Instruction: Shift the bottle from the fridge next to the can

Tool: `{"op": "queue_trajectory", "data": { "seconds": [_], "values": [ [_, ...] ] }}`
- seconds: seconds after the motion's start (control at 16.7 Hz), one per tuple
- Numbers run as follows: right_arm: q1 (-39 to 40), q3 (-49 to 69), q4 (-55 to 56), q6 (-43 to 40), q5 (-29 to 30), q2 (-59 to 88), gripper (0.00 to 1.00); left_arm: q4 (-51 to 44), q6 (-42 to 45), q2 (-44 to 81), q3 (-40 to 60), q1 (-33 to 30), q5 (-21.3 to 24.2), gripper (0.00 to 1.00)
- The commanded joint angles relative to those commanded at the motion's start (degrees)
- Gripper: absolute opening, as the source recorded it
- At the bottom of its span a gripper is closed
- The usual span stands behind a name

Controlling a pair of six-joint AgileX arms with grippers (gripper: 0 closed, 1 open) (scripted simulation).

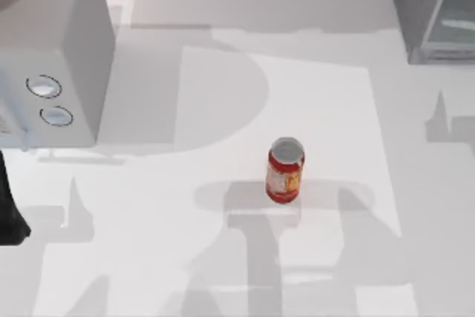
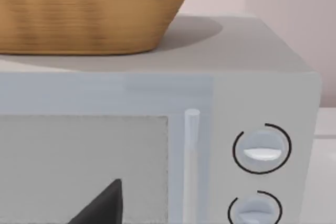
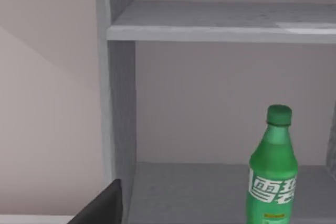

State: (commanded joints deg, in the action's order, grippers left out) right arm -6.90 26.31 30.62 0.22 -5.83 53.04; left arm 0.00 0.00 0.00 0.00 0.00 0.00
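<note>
The bottle (image 3: 273, 169) is being seen upright on the lower shelf of the fridge (image 1: 434, 9), which is standing at the table's far right corner with its interior exposed to the right wrist camera. The can (image 1: 285, 171) is standing upright near the middle of the table (image 1: 148, 257), well apart from the fridge. A white box with two round dials (image 1: 56, 72) is sitting at the far left, with a wicker basket (image 2: 89, 9) on top of it, and it is being faced by the left wrist camera.

The step in hand is judged to be the reach into the fridge by the right arm. How either pair of jaws is standing cannot be told.

For a sound grasp, the bottle should be approached level, between the shelf above and the shelf it rests on, and clasped at the labelled body rather than the cap. The side wall of the fridge should be cleared on withdrawal, and the bottle kept upright while being carried toward the can.
</note>
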Motion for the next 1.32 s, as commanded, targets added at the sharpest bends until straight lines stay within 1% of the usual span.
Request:
{"op": "queue_trajectory", "data": {
  "seconds": [0.36,0.54,0.66,0.9,1.32],
  "values": [
    [-4.3,16.8,19.5,0.1,-3.8,40.6,1.00,0.0,0.0,0.0,0.0,0.0,0.0,1.00],
    [-6.0,23.5,27.3,0.2,-5.3,55.8,1.00,0.0,0.0,0.0,0.0,0.0,0.0,1.00],
    [-6.8,27.0,31.3,0.2,-6.1,63.0,1.00,0.0,0.0,0.0,0.0,0.0,0.0,1.00],
    [-7.8,30.6,35.5,0.2,-6.9,70.1,1.00,0.0,0.0,0.0,0.0,0.0,0.0,1.00],
    [-7.5,31.4,35.2,0.2,-6.7,70.7,1.00,0.0,0.0,0.0,0.0,0.0,0.0,1.00]
  ]
}}
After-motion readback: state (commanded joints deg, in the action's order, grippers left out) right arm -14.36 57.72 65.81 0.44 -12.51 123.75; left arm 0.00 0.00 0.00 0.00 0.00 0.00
